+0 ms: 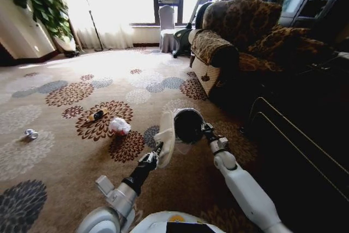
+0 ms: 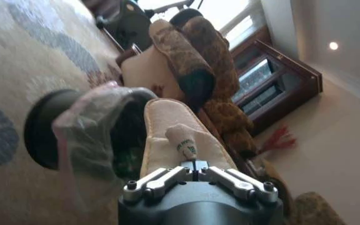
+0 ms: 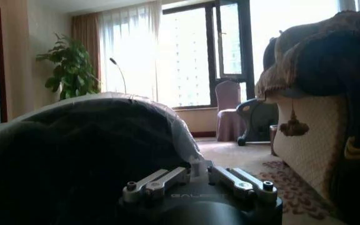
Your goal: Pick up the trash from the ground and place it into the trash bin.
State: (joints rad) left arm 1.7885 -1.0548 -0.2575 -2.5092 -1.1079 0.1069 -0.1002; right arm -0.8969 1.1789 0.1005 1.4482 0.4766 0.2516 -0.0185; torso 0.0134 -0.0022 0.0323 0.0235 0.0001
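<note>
While the right gripper pinches the light-looking trash bin by its stiff rim, the left gripper squeezes a soft-looking pale slipper.

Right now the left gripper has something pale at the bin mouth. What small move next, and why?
Probably ease the left gripper a little further toward the trash bin, which the right gripper holds tilted. The pale flat piece sits at the rim, not clearly inside, so releasing now could drop it on the carpet.
</note>
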